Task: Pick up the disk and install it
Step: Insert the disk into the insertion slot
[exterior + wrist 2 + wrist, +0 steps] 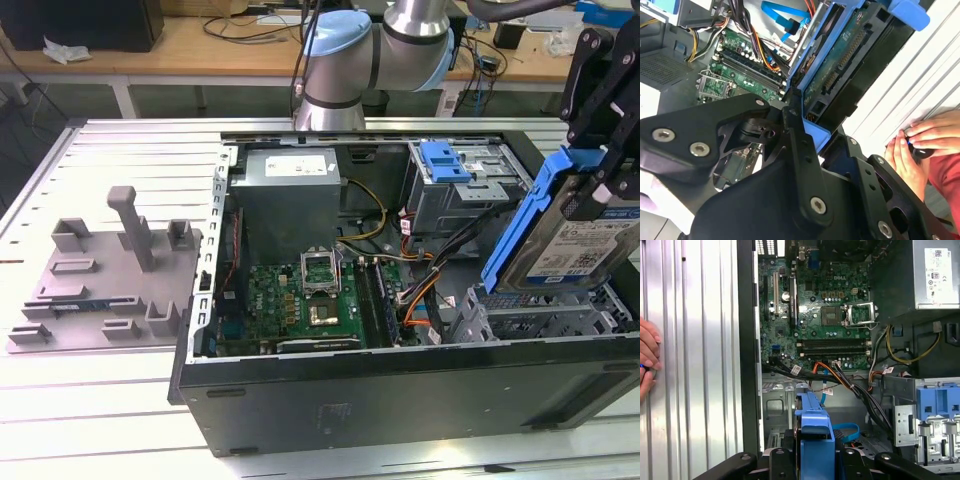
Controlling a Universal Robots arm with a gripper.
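Observation:
The disk [578, 240], a silver hard drive with a blue-and-white label in a blue plastic caddy, hangs tilted on edge over the open computer case [400, 400] at the exterior view's right. My gripper [592, 185] is opening around the caddy's upper part. The disk's lower edge is just above the metal drive bay [540, 318] inside the case. In the second wrist view the disk [840, 65] shows its circuit-board side, with the gripper [812, 131] around the blue frame. In the first wrist view the caddy [815, 422] is seen edge-on between the black fingers [742, 460].
Inside the case lie a green motherboard [310, 295], a grey power supply [290, 190], cable bundles [430, 270] and a blue bracket [445, 160] on the rear drive cage. A grey fixture [110, 270] sits at the exterior view's left. A person's hands [912, 145] rest on the table beside the case.

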